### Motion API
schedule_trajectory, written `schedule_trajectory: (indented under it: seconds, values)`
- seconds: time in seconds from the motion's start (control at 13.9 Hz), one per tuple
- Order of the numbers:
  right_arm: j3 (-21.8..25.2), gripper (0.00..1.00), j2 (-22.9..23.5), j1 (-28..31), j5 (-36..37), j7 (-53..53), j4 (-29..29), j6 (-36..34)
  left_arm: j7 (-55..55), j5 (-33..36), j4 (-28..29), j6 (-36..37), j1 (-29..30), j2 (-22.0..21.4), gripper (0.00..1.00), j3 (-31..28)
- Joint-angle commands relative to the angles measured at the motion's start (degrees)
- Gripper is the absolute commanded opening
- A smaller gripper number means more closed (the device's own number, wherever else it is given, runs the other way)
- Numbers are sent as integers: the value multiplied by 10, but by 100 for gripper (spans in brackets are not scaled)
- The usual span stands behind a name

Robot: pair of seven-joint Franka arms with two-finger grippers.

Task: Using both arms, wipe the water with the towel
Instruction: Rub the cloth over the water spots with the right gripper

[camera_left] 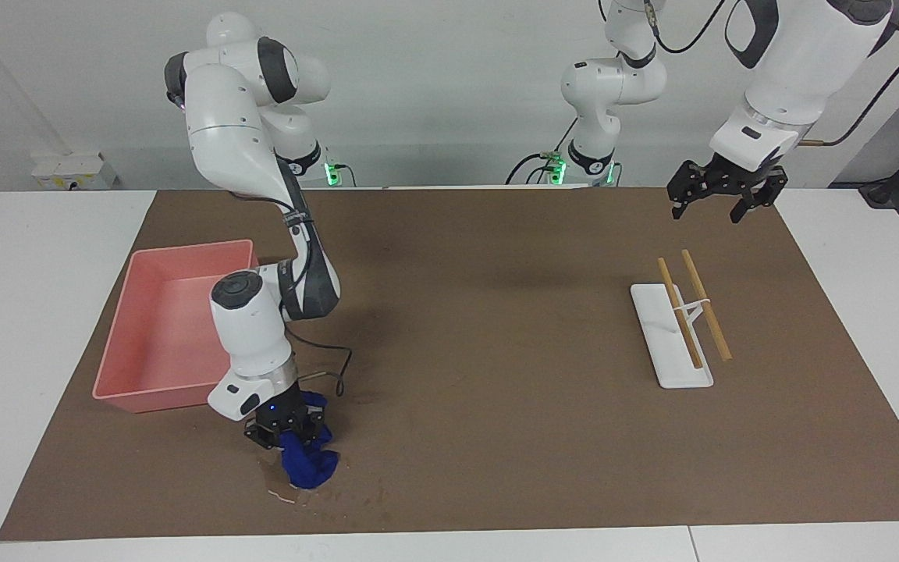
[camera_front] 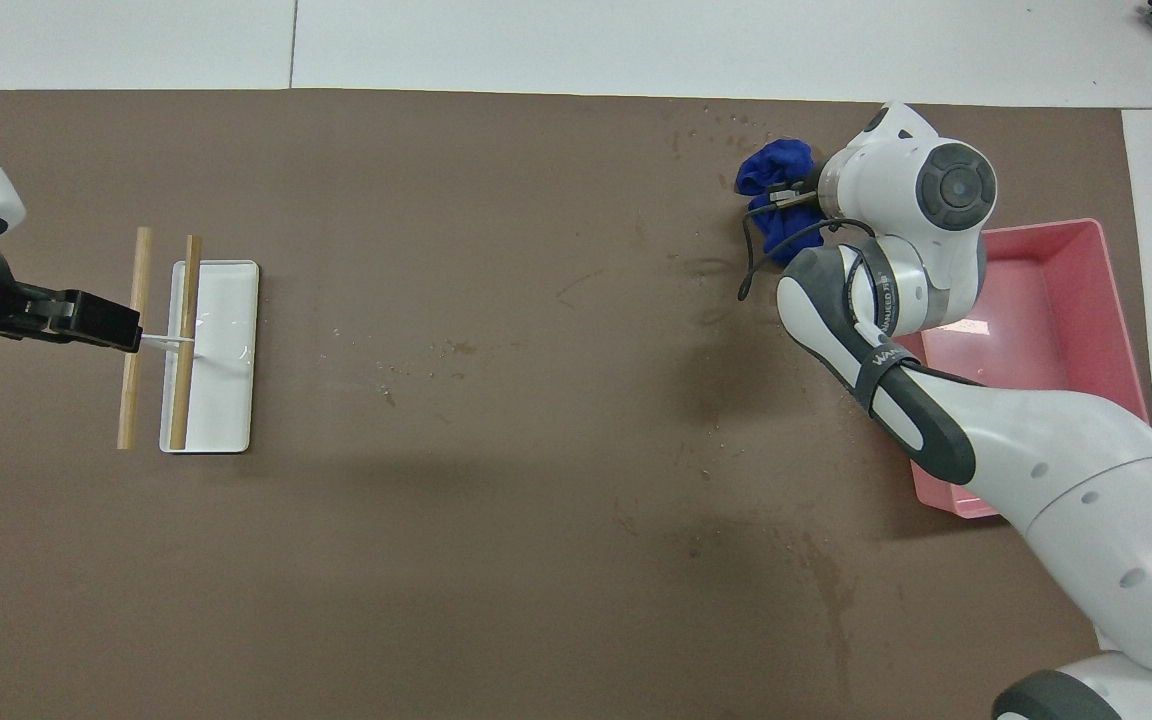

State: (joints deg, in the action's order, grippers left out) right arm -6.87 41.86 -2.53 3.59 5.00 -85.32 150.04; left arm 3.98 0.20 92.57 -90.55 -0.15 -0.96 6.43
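One towel [camera_left: 307, 460] — one puddle [camera_left: 282, 484] — two sticks [camera_left: 693, 310]

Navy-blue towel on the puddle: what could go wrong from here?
1. The bunched navy-blue cloth towel held by the right gripper covers only part of the wet water stain; droplets may be missed or smeared.
2. The right arm's black cable hangs low and could snag.
3. The pink plastic tray is close to the right arm; a sideways wipe might bump it.
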Motion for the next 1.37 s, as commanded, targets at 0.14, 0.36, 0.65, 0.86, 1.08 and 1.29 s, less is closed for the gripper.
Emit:
schedule_trajectory:
  seconds: [0.14,0.36,0.65,0.86,1.08,1.29]
  values:
    - [-6,0,24,-57,-192,82,19,13,4,7,2,6,9,-4,100,3]
    - [-4,0,24,-78,-240,99,19,16,5,7,2,6,9,-4,100,3]
    - [-2,0,26,-43,-122,12,19,21,4,7,2,6,9,-4,100,3]
    - [-2,0,29,-14,-34,-61,19,21,5,7,2,6,9,-4,100,3]
    - [-2,0,30,10,12,-140,19,23,4,7,2,6,9,-4,100,3]
    - [-2,0,31,31,114,-176,19,41,4,7,2,6,9,-4,100,3]
